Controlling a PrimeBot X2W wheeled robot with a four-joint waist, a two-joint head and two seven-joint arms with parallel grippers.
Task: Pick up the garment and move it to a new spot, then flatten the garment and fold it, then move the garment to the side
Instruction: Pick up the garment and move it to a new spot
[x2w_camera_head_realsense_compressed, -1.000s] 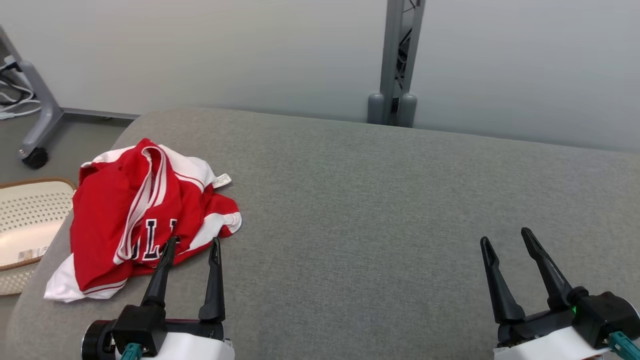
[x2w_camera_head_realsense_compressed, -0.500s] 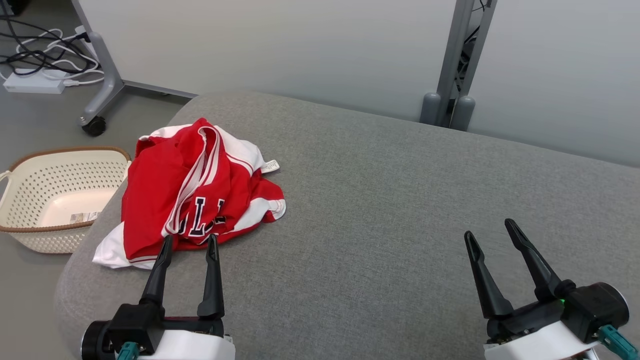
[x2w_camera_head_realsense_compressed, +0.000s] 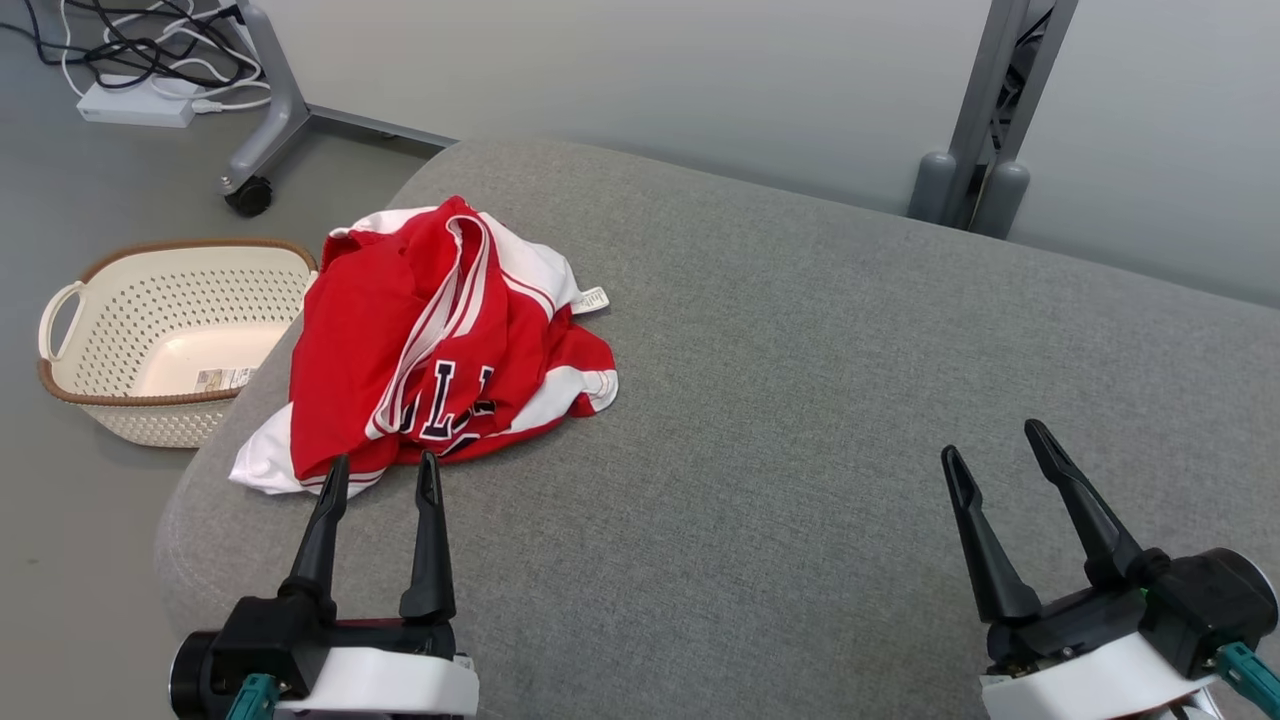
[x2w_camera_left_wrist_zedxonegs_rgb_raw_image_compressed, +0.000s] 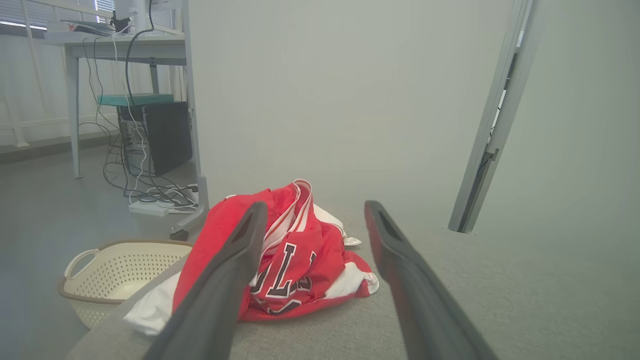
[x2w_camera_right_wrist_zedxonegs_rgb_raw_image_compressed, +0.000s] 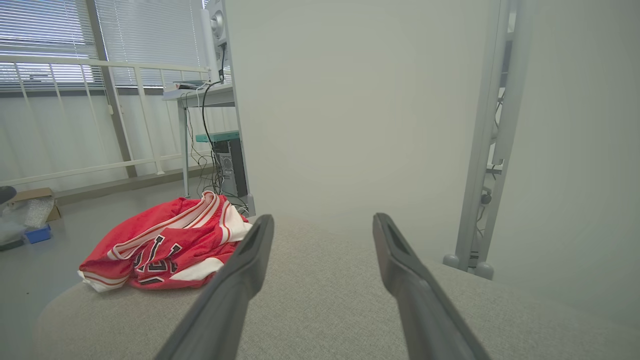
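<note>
While crumpled red-and-white jersey garment (x2w_camera_head_realsense_compressed: 440, 350) lies bunched at 10 o'clock on grey fabric-covered surface (x2w_camera_head_realsense_compressed: 800, 420), near left edge, nothing gripped yet. Left claw (x2w_camera_head_realsense_compressed: 385, 462): fingers apart, empty, tips just beside garment's near hem. Right claw (x2w_camera_head_realsense_compressed: 990, 437): fingers apart, empty, at 4 o'clock, well apart from cloth. Cream perforated plastic basket (x2w_camera_head_realsense_compressed: 150, 428) on floor at 9 o'clock. Step in hand, likely: first pickup. Next move calls for left claw advancing toward 12 o'clock, lowering onto hem, pinching fold.
</note>
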